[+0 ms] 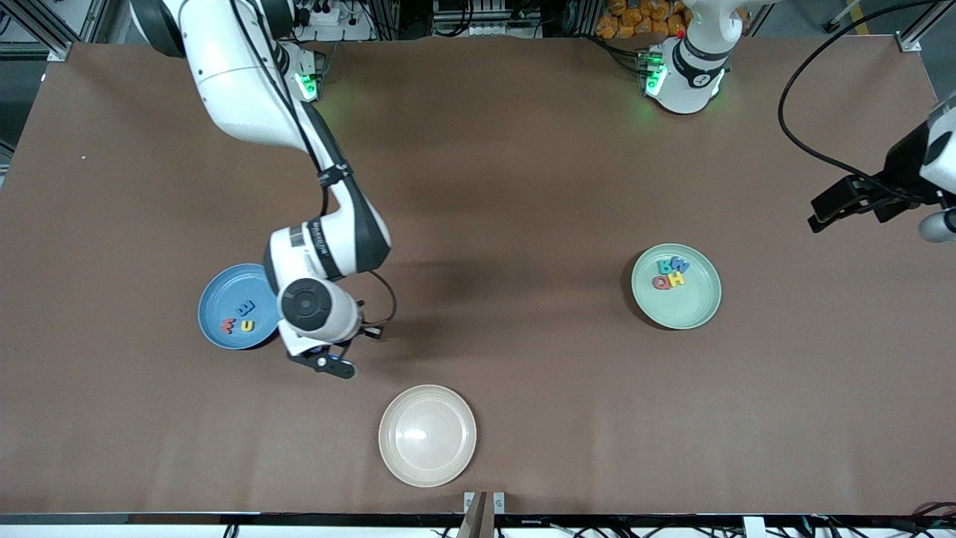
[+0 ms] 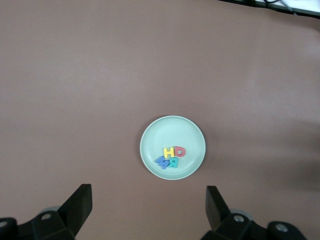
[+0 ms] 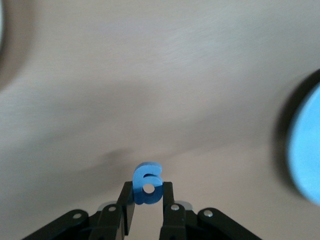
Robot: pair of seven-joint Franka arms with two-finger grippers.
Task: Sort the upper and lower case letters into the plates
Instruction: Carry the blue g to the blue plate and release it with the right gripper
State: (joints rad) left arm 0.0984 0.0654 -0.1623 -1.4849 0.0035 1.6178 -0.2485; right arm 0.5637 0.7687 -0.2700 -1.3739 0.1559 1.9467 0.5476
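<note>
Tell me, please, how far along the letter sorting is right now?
Nearly done. Four letters lie in the green plate, three in the blue plate. The right tool is shut on a blue letter beside the blue plate, not yet dropped in. The cream plate holds nothing; the left tool waits open, up over the table.

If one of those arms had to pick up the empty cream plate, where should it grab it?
Probably by the rim. The cream plate lies flat and shallow on the table, too wide to span, so a gripper would likely come from above, one finger inside the raised edge and one outside. The edge toward the right gripper is nearest, but that gripper already holds a blue letter.
</note>
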